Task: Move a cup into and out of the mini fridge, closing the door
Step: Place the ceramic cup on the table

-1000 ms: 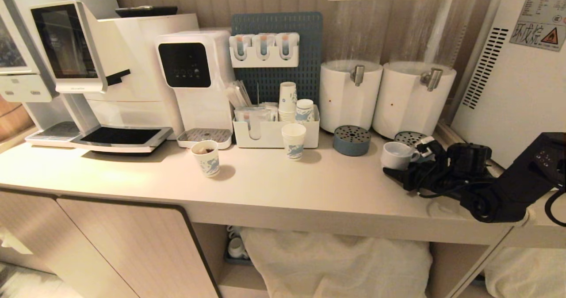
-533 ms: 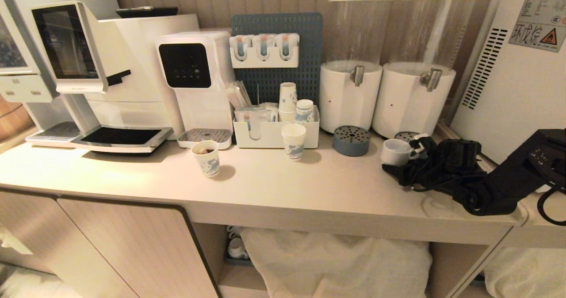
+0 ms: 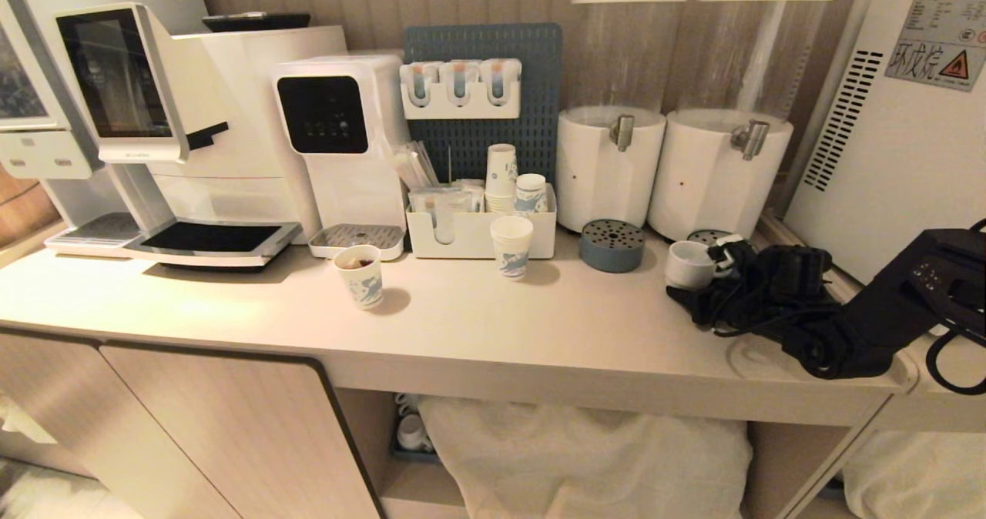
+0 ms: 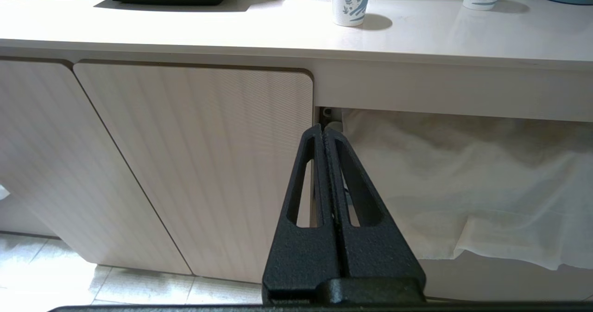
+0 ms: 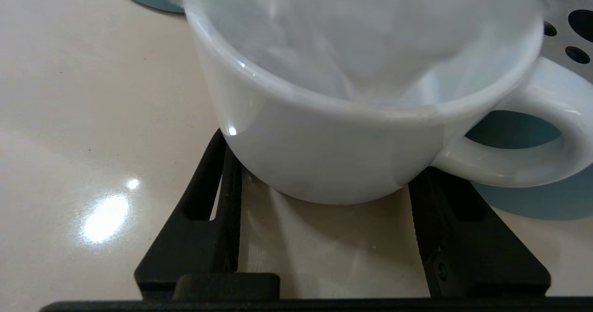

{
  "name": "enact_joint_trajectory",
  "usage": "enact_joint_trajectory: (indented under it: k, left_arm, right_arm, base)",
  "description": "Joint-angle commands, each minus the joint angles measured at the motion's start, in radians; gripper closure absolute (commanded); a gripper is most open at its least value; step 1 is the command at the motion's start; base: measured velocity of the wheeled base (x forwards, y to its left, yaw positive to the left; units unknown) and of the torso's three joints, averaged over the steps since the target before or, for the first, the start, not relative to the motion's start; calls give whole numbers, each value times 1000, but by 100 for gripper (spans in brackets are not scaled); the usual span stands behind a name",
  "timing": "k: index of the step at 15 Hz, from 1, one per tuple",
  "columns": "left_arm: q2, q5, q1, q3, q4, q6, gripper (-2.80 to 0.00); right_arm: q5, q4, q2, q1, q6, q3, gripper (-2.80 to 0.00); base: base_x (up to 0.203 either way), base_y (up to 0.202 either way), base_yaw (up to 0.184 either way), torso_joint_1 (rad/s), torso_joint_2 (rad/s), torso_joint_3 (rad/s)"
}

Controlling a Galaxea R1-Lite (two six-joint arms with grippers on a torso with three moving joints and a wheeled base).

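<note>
Low in the left wrist view, the left gripper hangs in front of the pale ribbed cabinet door, its black fingers pressed together on nothing. It is well away from the work and appears nowhere in the head view.

In the right-centre of the head view, the squat white ceramic mug with a loop handle stands upright on the beige counter, just in front of the right-hand white drink dispenser with a clear cylinder. The right gripper reaches in from the frame's right edge and is by far the nearer one.

In the right wrist view its two black fingers straddle the mug's body, one at each side wall. The loop handle sticks out past the right-hand finger. The jaws look clamped on the mug, though firm contact cannot be confirmed.

The white boxy mini fridge with vent slots and a warning sticker fills the upper right, behind the arm. The mug will probably stay where it is on the counter, and the fridge door is not in view.
</note>
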Motion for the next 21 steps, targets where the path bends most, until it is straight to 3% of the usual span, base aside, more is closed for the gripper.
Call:
enact_joint_trajectory:
  k: [1,4,5,13,21]
  left_arm:
    - [1,0,0,0,0,0,0]
    - [1,0,0,0,0,1,0]
    - [1,0,0,0,0,1,0]
    - [1,0,0,0,0,1,0]
    - [1,0,0,0,0,0,0]
  right_arm:
    - [-7,-2,11,5,-4,1,0]
    - [-37,-19,20,8,-32,8,0]
    - [-37,-17,20,8,-32,7,-280]
    - [-29,-3,-1,8,-28,26,-280]
    - [14,5,-128,5,-16,148,-280]
  base:
    - [0,0,0,0,0,0]
    - [0,0,0,0,0,0]
    - [0,0,0,0,0,0]
    - [0,0,0,0,0,0]
    - [0,0,0,0,0,0]
